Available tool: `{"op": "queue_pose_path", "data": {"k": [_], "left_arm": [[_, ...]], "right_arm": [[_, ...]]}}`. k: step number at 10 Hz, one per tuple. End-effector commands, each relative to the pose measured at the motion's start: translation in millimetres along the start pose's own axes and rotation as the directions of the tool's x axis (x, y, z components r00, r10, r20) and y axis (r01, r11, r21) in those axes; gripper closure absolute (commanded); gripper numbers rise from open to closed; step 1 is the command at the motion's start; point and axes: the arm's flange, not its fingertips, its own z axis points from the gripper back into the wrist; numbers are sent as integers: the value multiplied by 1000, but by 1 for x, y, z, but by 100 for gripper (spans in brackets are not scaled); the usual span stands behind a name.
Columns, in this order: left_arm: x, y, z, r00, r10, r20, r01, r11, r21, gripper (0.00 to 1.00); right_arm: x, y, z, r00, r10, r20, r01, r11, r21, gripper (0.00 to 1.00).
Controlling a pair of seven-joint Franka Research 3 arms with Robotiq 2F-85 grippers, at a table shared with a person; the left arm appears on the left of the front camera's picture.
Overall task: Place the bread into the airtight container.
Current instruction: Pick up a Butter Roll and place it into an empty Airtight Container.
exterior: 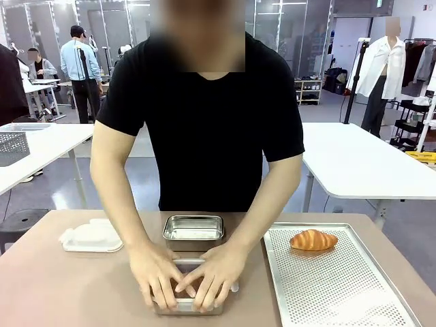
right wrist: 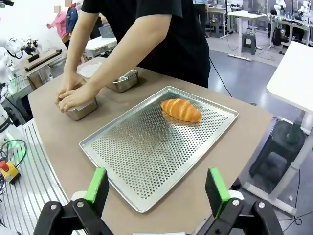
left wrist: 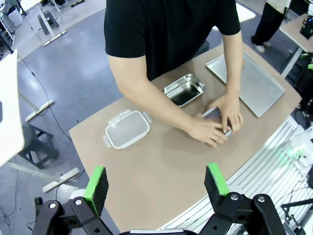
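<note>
While the golden-brown crescent bread (exterior: 313, 240) lies alone on the perforated silver metal tray (exterior: 340, 293), the person's hands (exterior: 214, 272) cover a small steel container (exterior: 187, 306).
A second rectangular steel container (exterior: 194, 230) stands open just beyond them, near a white plastic lid (exterior: 90, 237). The left gripper (left wrist: 156, 183) and the right gripper (right wrist: 156, 188) are spread wide, pinching nothing.

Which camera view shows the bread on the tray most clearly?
The right wrist view: the bread lies close and unobstructed on the perforated tray, its ridges visible. The front view shows the bread smaller, at the tray's far end. The left wrist view offers the tray with the person's forearm across it.
</note>
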Motion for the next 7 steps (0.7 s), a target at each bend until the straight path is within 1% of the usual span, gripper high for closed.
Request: {"op": "queue_pose_path", "data": {"k": [1, 7], "left_arm": [[3, -1, 1, 1000, -6, 5, 6, 1000, -12, 0], [3, -1, 1, 1000, -6, 5, 6, 1000, -12, 0]], "right_arm": [[-1, 0, -1, 1000, 15, 18, -15, 1000, -5, 0], [-1, 0, -1, 1000, 15, 18, -15, 1000, -5, 0]]}}
